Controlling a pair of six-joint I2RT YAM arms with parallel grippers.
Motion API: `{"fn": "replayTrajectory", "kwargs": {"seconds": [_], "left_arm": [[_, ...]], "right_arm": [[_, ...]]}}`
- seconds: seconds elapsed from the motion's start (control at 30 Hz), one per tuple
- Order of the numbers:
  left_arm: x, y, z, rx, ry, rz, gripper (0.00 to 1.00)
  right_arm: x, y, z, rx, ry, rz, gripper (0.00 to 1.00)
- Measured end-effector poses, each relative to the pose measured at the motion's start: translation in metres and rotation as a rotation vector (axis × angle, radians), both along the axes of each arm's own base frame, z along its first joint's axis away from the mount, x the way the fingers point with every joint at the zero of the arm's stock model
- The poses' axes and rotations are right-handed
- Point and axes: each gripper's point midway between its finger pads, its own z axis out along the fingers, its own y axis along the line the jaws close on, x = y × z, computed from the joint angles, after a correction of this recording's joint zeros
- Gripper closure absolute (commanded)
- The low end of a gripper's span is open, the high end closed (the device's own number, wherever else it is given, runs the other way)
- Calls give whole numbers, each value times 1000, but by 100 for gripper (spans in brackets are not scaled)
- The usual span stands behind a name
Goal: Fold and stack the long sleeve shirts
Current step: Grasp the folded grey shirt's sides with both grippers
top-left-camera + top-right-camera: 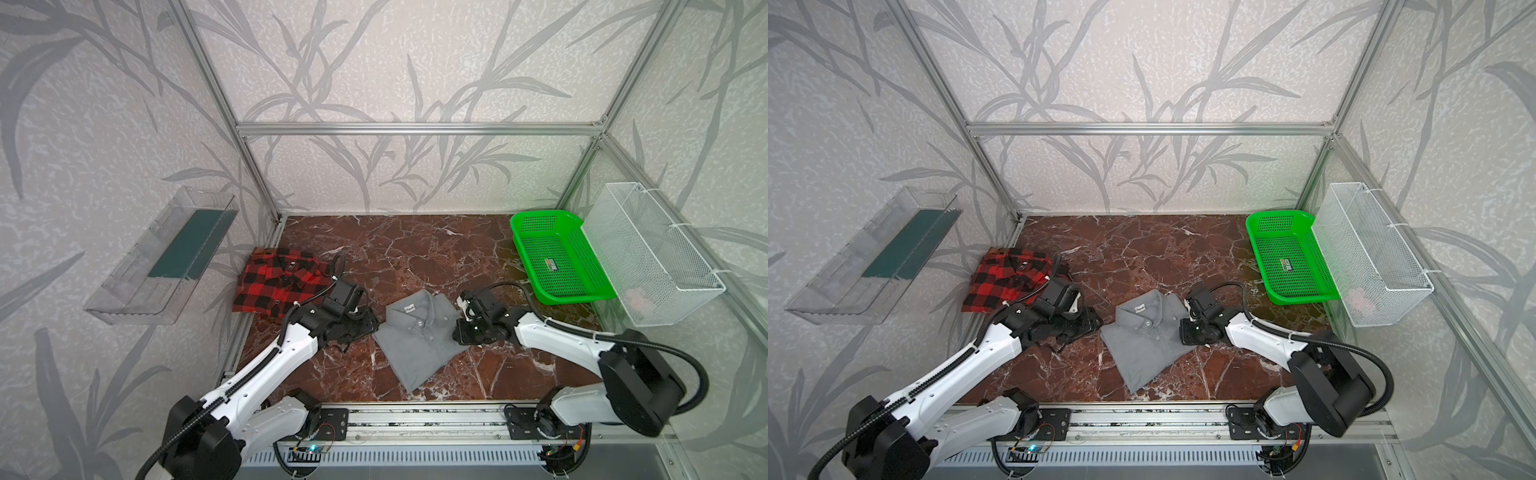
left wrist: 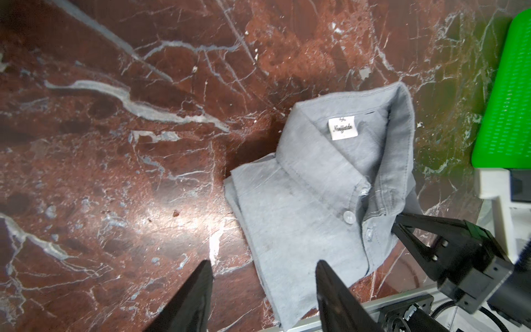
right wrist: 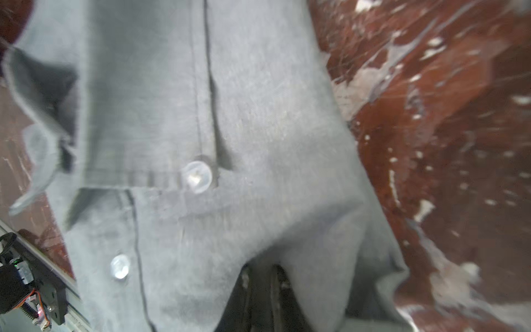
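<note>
Cloth of the gray shirt sits clamped in my right gripper at its right-hand edge, near the middle of the red marble tabletop; my left gripper hovers with jaws apart at the opposite edge (one finger over fabric). I see the plaid shirt folded at far left, well apart. A green basket stands far right, leaf-patterned walls around

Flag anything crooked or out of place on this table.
The gray shirt lies folded but turned diagonally on the table, and its edge bunches where the right gripper pinches it. The plaid shirt sits apart at the far left, so nothing is stacked yet.
</note>
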Motion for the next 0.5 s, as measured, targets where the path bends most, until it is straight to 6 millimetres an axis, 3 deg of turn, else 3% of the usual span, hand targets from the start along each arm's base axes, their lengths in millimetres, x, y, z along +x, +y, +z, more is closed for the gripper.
{"fn": "replayTrajectory", "kwargs": {"seconds": [0.03, 0.17, 0.27, 0.33, 0.4, 0.5], "left_arm": [[-3, 1, -4, 3, 7, 2, 42], [-11, 4, -16, 5, 28, 5, 41], [-17, 6, -21, 1, 35, 1, 40], [-23, 6, -23, -8, 37, -10, 36], [-28, 6, -22, -17, 32, -25, 31], [-41, 4, -26, -26, 31, -58, 27]], "right_arm": [[-1, 5, -8, -6, 18, 15, 86], [5, 36, -5, 31, -6, 72, 85], [-4, 44, 0, 40, -5, 97, 72], [-9, 42, 13, 44, -19, 99, 55], [-7, 37, 36, 58, -72, 89, 44], [-1, 29, 72, 100, -177, 79, 37]]}}
